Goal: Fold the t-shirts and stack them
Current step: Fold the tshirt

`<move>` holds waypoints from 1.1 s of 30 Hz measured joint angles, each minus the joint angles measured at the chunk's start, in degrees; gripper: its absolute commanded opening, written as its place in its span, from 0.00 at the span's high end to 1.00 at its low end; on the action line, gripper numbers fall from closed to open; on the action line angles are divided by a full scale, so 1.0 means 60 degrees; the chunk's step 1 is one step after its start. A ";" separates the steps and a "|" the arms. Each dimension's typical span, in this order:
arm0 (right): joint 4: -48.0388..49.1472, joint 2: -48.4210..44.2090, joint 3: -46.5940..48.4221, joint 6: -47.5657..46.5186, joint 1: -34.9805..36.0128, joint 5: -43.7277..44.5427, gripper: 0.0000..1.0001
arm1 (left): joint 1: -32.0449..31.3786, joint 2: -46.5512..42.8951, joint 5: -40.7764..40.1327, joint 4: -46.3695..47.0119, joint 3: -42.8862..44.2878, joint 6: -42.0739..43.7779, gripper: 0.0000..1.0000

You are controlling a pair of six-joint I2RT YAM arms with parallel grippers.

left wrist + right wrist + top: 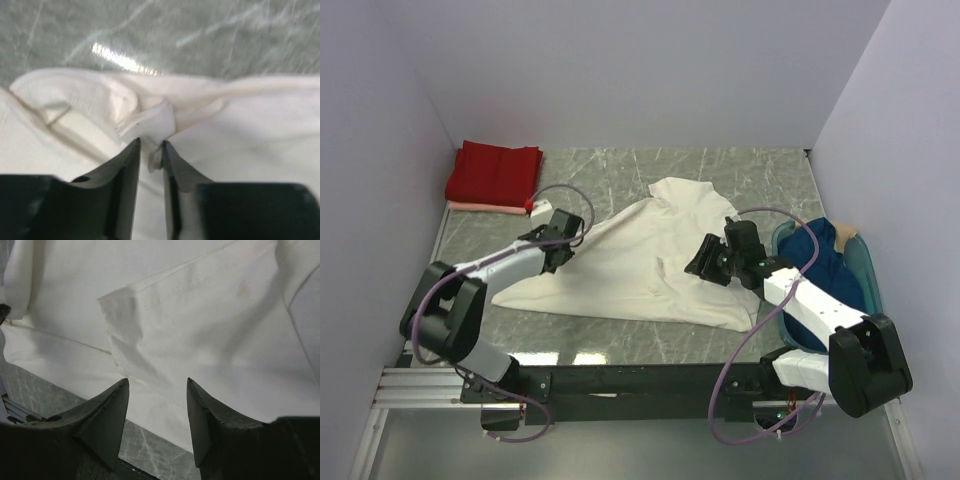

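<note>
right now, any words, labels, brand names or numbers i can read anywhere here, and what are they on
None: no text can be read in any of the three views.
Cream-white cotton t-shirt, spread out: plain, no print or tag showing.
Folded red t-shirt and the pale pink one under it: plain.
Dark blue shirt in the teal plastic basket: plain.

Cream-white t-shirt [630, 265], red t-shirt [495, 172], grey marbled table [620, 175].
</note>
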 measured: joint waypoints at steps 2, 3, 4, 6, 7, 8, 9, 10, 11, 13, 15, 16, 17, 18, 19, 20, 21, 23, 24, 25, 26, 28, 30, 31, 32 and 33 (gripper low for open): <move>0.0004 0.0011 -0.0022 0.0000 0.0000 0.0004 0.43 | -0.0076 -0.0634 0.0270 0.0321 -0.0732 0.0018 0.58; 0.0011 0.0011 -0.0029 0.0000 0.0000 0.0004 0.43 | -0.0102 -0.0987 0.0459 0.0492 -0.1049 0.0047 0.52; 0.0015 0.0018 -0.0047 0.0000 0.0000 0.0011 0.44 | -0.0109 -0.1319 0.0608 0.0659 -0.1304 0.0087 0.48; 0.0007 0.0033 -0.0062 0.0000 0.0000 0.0036 0.44 | -0.0109 -0.2055 0.0922 0.0922 -0.1701 0.0124 0.43; 0.0011 0.0036 -0.0062 0.0000 0.0000 0.0044 0.44 | -0.0109 -0.2408 0.1005 0.0998 -0.1785 0.0131 0.43; 0.0007 0.0036 -0.0062 0.0000 0.0000 0.0058 0.44 | -0.0106 -0.2674 0.1056 0.1064 -0.1796 0.0149 0.42; 0.0011 0.0036 -0.0062 0.0000 0.0000 0.0076 0.44 | -0.0087 -0.2929 0.1111 0.1169 -0.1778 0.0149 0.42; 0.0011 0.0036 -0.0062 0.0000 0.0000 0.0095 0.44 | -0.0073 -0.3107 0.1133 0.1231 -0.1730 0.0127 0.43; 0.0007 0.0036 -0.0062 0.0000 0.0000 0.0102 0.44 | -0.0055 -0.3166 0.1133 0.1228 -0.1650 0.0080 0.44; 0.0011 0.0036 -0.0062 0.0000 0.0000 0.0106 0.44 | 0.0036 -0.3060 0.1129 0.1031 -0.1271 -0.0127 0.46; 0.0011 0.0036 -0.0062 0.0004 0.0000 0.0120 0.44 | 0.0149 -0.2747 0.1115 0.0739 -0.0831 -0.0375 0.49; 0.0011 0.0036 -0.0062 0.0004 0.0000 0.0124 0.44 | 0.0211 -0.2495 0.1111 0.0528 -0.0539 -0.0550 0.50; 0.0011 0.0036 -0.0062 0.0004 0.0000 0.0131 0.44 | 0.0255 -0.2208 0.1104 0.0404 -0.0306 -0.0707 0.50; 0.0011 0.0036 -0.0062 0.0004 0.0000 0.0138 0.44 | 0.0302 -0.1967 0.1096 0.0291 -0.0131 -0.0801 0.53; 0.0011 0.0036 -0.0062 0.0004 0.0000 0.0138 0.44 | 0.0331 -0.1734 0.1093 0.0171 0.0015 -0.0933 0.54; 0.0015 0.0040 -0.0062 0.0004 0.0000 0.0135 0.44 | 0.0353 -0.1501 0.1086 0.0062 0.0120 -0.0984 0.54; 0.0011 0.0040 -0.0062 0.0004 0.0000 0.0138 0.44 | 0.0361 -0.1235 0.1067 -0.0080 0.0226 -0.1042 0.54; 0.0015 0.0047 -0.0062 0.0004 0.0000 0.0135 0.44 | 0.0368 -0.0823 0.1024 -0.0328 0.0379 -0.1115 0.54; 0.0015 0.0047 -0.0062 0.0004 0.0000 0.0135 0.44 | 0.0364 -0.0641 0.1013 -0.0448 0.0437 -0.1147 0.53; 0.0015 0.0047 -0.0062 0.0004 0.0000 0.0135 0.44 | 0.0368 -0.0492 0.0998 -0.0557 0.0474 -0.1177 0.52; 0.0015 0.0051 -0.0062 0.0004 0.0000 0.0138 0.44 | 0.0368 -0.0397 0.0969 -0.0637 0.0477 -0.1184 0.52; 0.0022 0.0062 -0.0062 0.0004 0.0000 0.0135 0.44 | 0.0368 -0.0335 0.0965 -0.0801 0.0477 -0.1184 0.51; 0.0044 0.0109 -0.0062 0.0004 0.0000 0.0131 0.44 | 0.0368 -0.0335 0.0998 -0.0805 0.0477 -0.1166 0.51; 0.0055 0.0138 -0.0062 0.0004 0.0000 0.0127 0.44 | 0.0368 -0.0335 0.1060 -0.0772 0.0474 -0.1137 0.52; 0.0062 0.0168 -0.0062 0.0004 0.0000 0.0124 0.44 | 0.0368 -0.0335 0.1162 -0.0765 0.0474 -0.1089 0.53; 0.0080 0.0197 -0.0066 0.0007 0.0000 0.0113 0.44 | 0.0368 -0.0335 0.1257 -0.0750 0.0470 -0.1038 0.58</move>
